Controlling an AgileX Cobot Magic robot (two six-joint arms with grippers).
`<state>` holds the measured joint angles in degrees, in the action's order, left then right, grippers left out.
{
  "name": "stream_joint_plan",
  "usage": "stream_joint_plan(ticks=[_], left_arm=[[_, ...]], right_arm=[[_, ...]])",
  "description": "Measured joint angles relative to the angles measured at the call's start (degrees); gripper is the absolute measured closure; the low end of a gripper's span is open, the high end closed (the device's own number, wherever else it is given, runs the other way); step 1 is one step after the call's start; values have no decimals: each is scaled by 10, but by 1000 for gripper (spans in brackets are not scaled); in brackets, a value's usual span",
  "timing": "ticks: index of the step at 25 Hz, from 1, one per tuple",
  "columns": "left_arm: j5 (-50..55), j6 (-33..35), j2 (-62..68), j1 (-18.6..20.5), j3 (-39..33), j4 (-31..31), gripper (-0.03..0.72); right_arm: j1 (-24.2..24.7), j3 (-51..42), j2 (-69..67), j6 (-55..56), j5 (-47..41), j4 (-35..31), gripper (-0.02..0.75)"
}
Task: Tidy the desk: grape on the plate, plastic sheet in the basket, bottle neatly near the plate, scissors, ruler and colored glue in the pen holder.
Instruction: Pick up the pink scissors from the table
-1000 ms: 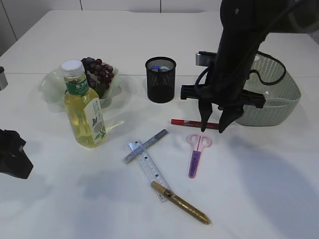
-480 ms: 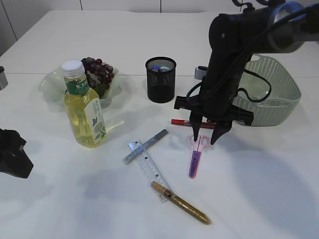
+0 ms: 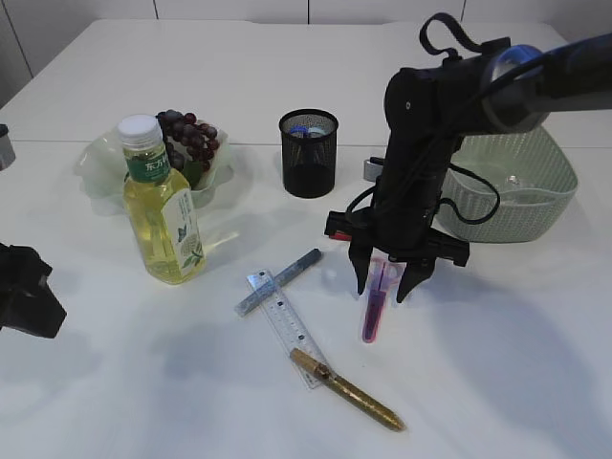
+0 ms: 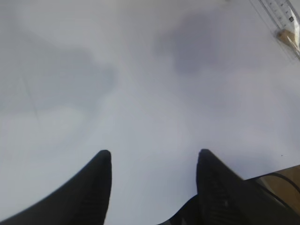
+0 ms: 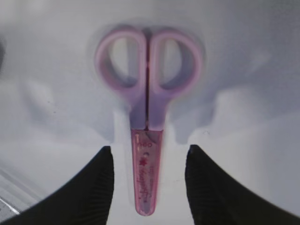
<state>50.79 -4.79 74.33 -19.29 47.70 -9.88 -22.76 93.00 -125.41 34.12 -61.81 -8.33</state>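
A: So, the scissors (image 5: 147, 136): smooth pink plastic, two round loops, slim translucent sheath.
B: Room? Bare matte table (image 3: 497, 363) either side of the right gripper (image 3: 385, 290).
A: Fingers spread, nothing grasped; sheath lies between them, loops just beyond the tips.
B: Left gripper (image 4: 152, 161) parted too, empty.

The bottle (image 3: 163, 212) stands at the left, just in front of the plate (image 3: 100, 167) with the grapes (image 3: 190, 139) on it. The pen holder (image 3: 308, 153) sits behind the middle, the basket (image 3: 521, 186) to its right. In front lie the ruler (image 3: 285, 326), crossed by a pen (image 3: 279, 281), and right of them the scissors (image 3: 376, 306), between the fingers of the right gripper (image 3: 382, 285)
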Motion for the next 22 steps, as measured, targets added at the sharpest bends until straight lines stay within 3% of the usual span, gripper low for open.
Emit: stream_joint_plan(ticks=[5, 22], left_arm=[[-7, 0, 0, 0, 0, 0, 267], [-21, 0, 0, 0, 0, 0, 269]], right_arm=[[-5, 0, -7, -1, 21, -3, 310], [-5, 1, -27, 3, 34, 15, 308]])
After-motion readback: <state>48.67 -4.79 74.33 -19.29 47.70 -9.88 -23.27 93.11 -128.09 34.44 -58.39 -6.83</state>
